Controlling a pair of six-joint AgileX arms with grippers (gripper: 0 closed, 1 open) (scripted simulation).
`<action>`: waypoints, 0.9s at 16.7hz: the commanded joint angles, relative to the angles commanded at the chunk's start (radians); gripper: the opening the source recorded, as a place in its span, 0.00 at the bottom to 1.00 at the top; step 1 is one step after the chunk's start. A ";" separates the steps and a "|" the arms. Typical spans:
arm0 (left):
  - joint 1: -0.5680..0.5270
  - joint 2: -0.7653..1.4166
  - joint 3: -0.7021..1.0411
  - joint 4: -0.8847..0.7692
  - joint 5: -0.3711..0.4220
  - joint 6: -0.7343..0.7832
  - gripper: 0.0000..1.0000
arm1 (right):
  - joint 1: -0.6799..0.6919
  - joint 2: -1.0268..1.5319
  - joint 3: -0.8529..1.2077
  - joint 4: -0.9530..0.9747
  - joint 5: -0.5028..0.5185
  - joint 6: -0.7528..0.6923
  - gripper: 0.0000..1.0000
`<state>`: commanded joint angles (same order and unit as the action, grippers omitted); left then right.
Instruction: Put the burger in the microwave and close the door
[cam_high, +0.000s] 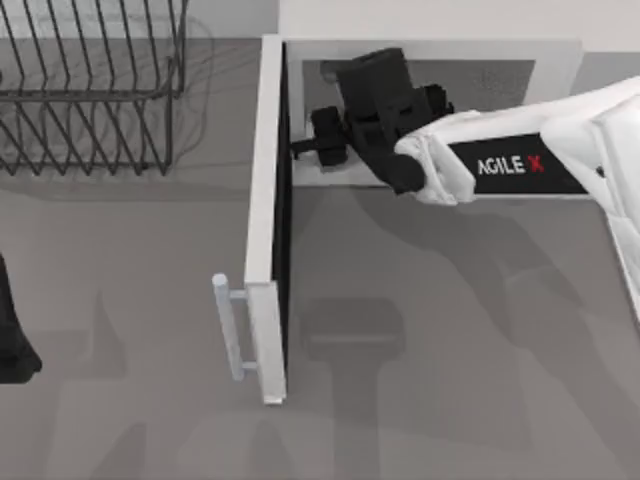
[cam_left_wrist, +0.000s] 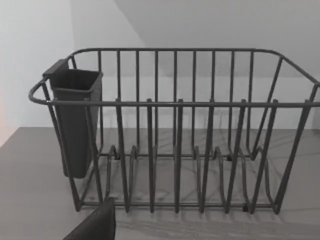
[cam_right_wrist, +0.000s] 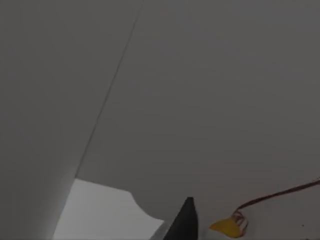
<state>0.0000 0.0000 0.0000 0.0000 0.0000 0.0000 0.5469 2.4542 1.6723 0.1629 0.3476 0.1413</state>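
Close against my right wrist camera, a dark fingertip (cam_right_wrist: 184, 222) juts up beside a yellow-orange scrap of the burger (cam_right_wrist: 227, 227), with pale cavity wall behind both. I judge the burger sits at or between my fingers, but I cannot tell whether they are clamped on it or already parted.

From above, my right gripper (cam_high: 318, 140) has reached through the mouth of the microwave (cam_high: 430, 52), pointing toward nine o'clock, its tip just beside the dark inner face of the door (cam_high: 262, 220). That door stands swung fully out, running from the cavity's left edge down toward six o'clock, its pale bar handle (cam_high: 228, 325) on the outer side near the free end.

The step in hand, as I read it, is setting the burger on the cavity floor. To do it well I should lower until it rests, part the fingers only enough to free it, then back straight out toward six o'clock so nothing drags it along. Clearing the frame fully matters before anything swings the door.

My left gripper (cam_left_wrist: 95, 226) sits parked at the table's left edge, around nine o'clock, facing the black wire dish rack (cam_left_wrist: 175, 130) and its dark cutlery cup (cam_left_wrist: 75, 120)
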 joint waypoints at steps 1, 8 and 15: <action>0.000 0.000 0.000 0.000 0.000 0.000 1.00 | 0.000 0.000 0.000 0.000 0.000 0.000 1.00; 0.000 0.000 0.000 0.000 0.000 0.000 1.00 | 0.039 -0.119 -0.037 0.029 0.028 0.031 1.00; 0.000 0.000 0.000 0.000 0.000 0.000 1.00 | 0.126 -0.264 -0.308 0.022 0.086 0.094 1.00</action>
<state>0.0000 0.0000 0.0000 0.0000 0.0000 0.0000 0.6732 2.1900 1.3647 0.1853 0.4338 0.2354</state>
